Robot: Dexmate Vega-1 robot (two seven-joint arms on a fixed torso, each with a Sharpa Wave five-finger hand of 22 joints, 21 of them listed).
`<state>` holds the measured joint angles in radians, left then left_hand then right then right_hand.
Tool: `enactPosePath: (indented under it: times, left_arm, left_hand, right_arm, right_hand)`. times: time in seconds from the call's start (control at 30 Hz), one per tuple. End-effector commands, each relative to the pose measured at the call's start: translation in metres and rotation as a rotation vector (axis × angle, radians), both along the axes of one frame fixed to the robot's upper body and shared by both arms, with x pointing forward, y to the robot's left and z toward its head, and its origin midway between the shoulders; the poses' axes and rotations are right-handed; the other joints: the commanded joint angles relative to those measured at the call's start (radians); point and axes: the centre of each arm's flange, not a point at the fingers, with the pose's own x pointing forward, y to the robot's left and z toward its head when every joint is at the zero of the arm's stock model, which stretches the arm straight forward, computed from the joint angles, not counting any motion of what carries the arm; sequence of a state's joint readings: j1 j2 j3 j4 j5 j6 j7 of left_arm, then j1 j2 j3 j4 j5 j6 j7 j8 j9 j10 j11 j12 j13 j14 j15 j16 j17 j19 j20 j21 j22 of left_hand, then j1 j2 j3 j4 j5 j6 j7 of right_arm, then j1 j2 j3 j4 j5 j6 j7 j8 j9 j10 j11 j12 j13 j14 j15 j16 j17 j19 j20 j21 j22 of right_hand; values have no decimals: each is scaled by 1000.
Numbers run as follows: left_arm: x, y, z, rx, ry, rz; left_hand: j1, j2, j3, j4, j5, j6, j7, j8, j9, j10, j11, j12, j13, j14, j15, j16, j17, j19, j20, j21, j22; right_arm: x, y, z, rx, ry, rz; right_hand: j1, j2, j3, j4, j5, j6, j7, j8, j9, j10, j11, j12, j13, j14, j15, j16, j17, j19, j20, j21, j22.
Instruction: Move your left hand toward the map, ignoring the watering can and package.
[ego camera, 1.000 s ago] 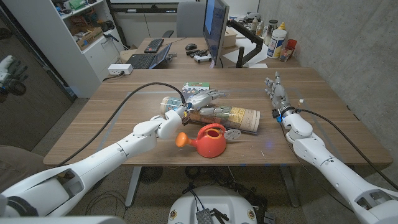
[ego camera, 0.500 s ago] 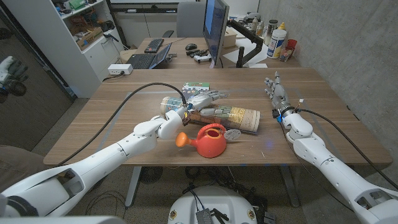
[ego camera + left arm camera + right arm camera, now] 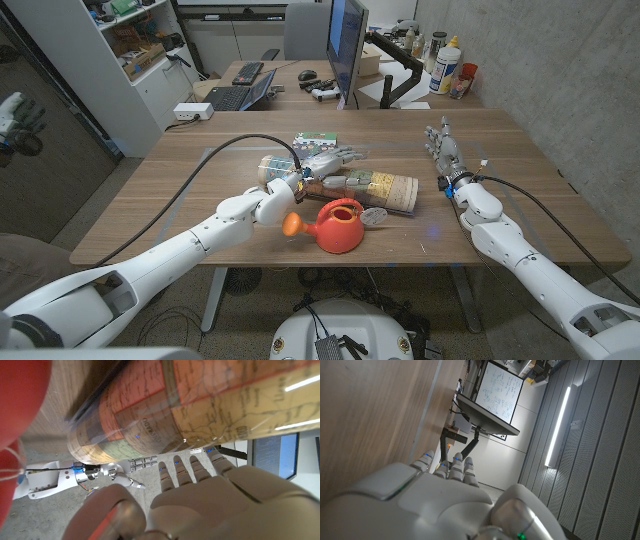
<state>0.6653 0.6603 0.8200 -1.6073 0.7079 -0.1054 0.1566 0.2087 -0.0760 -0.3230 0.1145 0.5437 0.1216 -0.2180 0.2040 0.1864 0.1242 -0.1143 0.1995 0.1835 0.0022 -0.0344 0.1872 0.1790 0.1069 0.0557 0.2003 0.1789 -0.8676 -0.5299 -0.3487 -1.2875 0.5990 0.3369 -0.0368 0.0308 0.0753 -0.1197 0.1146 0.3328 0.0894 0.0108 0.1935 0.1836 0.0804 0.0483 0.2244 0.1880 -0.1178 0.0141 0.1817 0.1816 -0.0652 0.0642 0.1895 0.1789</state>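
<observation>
Both robot hands hold nothing: left robot hand [image 3: 322, 158] hovers with fingers spread above the rolled map [image 3: 372, 187] on the desk [image 3: 180, 200]; right robot hand [image 3: 441, 150] stands apart, fingers extended.

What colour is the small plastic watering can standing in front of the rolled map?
Red, with an orange spout tip; the small plastic watering can shows best in the head view.

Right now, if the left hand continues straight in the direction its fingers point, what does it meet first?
Probably the rolled map. The left hand hovers open at the roll's near end, fingers stretched along it. Height is unclear, so they might skim over the map.
</observation>
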Motion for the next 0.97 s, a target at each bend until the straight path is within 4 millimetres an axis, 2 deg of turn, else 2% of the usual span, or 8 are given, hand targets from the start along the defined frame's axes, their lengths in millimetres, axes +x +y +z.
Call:
enactPosePath:
  times: [0.03,0.6,0.83,0.97]
  left_arm:
    - [1,-1,-3,8,8,0]
    - [2,-1,-4,0,3,-10]
    - [-10,4,1,-41,-30,-28]
    - [-6,5,-2,-27,-37,-5]
  left_hand:
    - [8,4,0,4,7,10,-2,-3,3,6,-5,6,5,4,-50,5,3,1,0,-1,3]
    - [8,5,0,4,8,21,0,0,3,10,-6,7,6,11,-51,7,3,2,0,-1,3]
    - [8,5,0,4,9,22,-1,0,3,11,-5,7,6,11,-51,7,3,2,1,-1,3]
    - [8,5,0,4,9,24,-1,0,3,12,-5,7,6,12,-51,7,3,5,0,1,3]
  right_arm:
    - [0,1,-3,0,3,-4]
    - [-2,1,3,-11,-7,-9]
    - [-11,3,7,-34,-7,-16]
    - [-14,7,7,-53,-15,-8]
  right_hand:
    - [-2,4,-8,0,4,7,4,2,3,-1,-2,0,4,-3,1,4,2,-6,-7,8,2]
    - [-1,5,-8,1,5,8,3,1,3,-1,-2,0,4,-3,1,4,1,-6,-7,8,2]
    - [-1,5,-8,1,5,8,3,1,3,-1,-2,0,4,-3,1,4,1,-6,-7,8,2]
    - [-1,5,-9,1,5,9,3,1,3,-1,-1,1,4,-3,1,4,1,-6,-7,8,2]
